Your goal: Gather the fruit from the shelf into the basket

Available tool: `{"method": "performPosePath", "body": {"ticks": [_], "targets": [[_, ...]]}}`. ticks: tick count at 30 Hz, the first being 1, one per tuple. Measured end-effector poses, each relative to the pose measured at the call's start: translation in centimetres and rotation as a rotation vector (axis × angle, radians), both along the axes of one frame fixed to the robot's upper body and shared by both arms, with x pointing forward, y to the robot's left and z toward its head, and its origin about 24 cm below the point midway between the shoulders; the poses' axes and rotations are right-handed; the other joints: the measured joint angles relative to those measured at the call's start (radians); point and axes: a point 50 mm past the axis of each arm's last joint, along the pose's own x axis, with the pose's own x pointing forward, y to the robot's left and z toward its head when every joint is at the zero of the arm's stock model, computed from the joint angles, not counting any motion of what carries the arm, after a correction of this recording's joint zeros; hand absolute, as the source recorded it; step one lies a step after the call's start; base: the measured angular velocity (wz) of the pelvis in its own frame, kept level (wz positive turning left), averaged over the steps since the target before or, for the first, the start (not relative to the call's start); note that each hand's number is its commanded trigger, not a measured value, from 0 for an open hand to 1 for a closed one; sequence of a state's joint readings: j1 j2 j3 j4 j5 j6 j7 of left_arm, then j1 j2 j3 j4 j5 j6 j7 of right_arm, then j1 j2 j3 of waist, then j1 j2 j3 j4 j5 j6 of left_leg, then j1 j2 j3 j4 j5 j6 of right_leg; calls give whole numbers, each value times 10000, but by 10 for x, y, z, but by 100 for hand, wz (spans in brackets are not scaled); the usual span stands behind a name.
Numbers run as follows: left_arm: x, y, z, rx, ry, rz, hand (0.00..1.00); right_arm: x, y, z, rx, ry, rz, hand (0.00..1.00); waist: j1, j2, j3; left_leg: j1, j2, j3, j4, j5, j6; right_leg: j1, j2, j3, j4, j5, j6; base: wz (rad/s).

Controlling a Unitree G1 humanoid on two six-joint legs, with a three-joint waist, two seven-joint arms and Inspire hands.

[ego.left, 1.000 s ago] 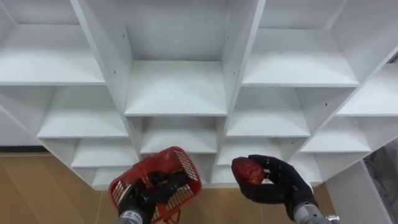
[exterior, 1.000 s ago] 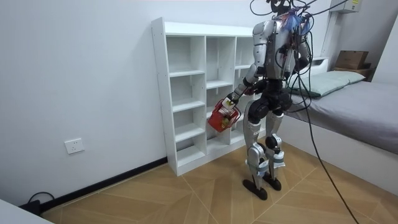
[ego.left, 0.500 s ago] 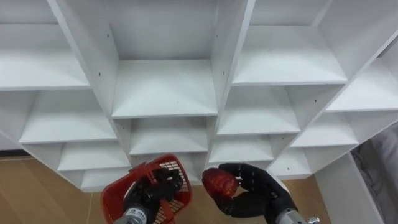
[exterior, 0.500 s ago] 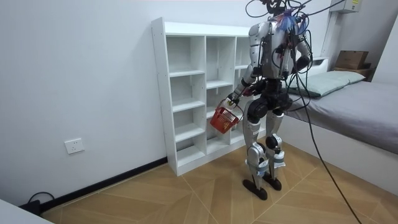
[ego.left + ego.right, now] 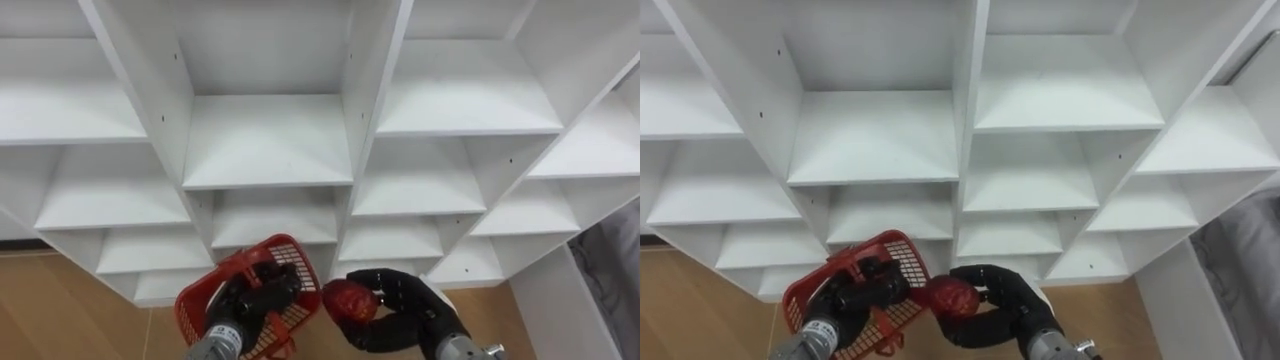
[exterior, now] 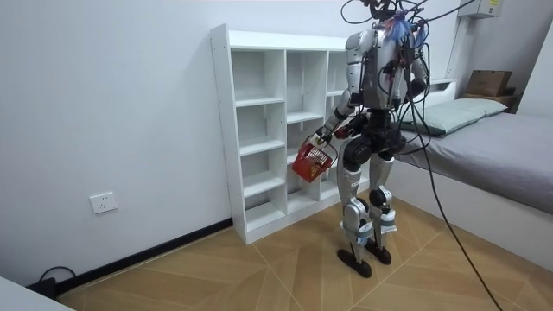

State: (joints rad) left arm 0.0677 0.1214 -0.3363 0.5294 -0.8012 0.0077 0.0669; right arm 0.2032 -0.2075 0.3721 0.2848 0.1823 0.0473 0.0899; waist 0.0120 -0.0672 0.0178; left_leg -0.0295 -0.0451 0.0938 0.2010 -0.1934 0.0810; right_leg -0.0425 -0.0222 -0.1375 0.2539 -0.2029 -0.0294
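Stood before a white closet [image 5: 265, 140] of smooth, flat boards boxed into square compartments, on a wood-plank floor [image 5: 60, 310]. Gripped a red plastic basket [image 5: 290, 262] with latticed walls in the left hand [image 5: 255, 298], dark fingers curled round its handle; lower edge cut off by the view, contents hidden behind the hand. Clutched a rounded, glossy red fruit [image 5: 347, 300] in the right hand [image 5: 405, 310], fingers wrapped round its far side and underside, near face bare. Held the fruit just beside the basket's right rim, outside it, clear of the shelves. Could not tell the fruit's kind.
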Motion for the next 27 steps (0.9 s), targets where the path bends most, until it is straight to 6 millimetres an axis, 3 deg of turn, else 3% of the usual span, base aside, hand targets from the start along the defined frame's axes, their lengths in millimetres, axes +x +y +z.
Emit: {"method": "performPosePath", "body": {"ticks": [5,9,15,27], "targets": [[0,-3,0,-47,-10,-53,100,3,4,-10,-265,348,107,100,230,88,-40,35,-1,-16,-2,0,0,43,0,-17,-11,9,3,1],[-2,-6,-2,-166,104,-183,100,5,6,-18,-276,723,197,100,228,240,-1,1,-14,-74,9,0,1,43,-13,-77,1,10,5,4],[-5,-11,-3,-313,134,-602,100,6,3,-23,-755,905,415,100,224,395,-18,-219,-21,-170,65,3,1,-125,-31,-181,6,10,5,4],[-6,-12,-3,-386,-31,-1060,100,12,2,-22,-1064,773,492,100,230,391,-21,-303,-28,-233,139,2,1,-152,-53,-330,-2,10,6,1]]}}
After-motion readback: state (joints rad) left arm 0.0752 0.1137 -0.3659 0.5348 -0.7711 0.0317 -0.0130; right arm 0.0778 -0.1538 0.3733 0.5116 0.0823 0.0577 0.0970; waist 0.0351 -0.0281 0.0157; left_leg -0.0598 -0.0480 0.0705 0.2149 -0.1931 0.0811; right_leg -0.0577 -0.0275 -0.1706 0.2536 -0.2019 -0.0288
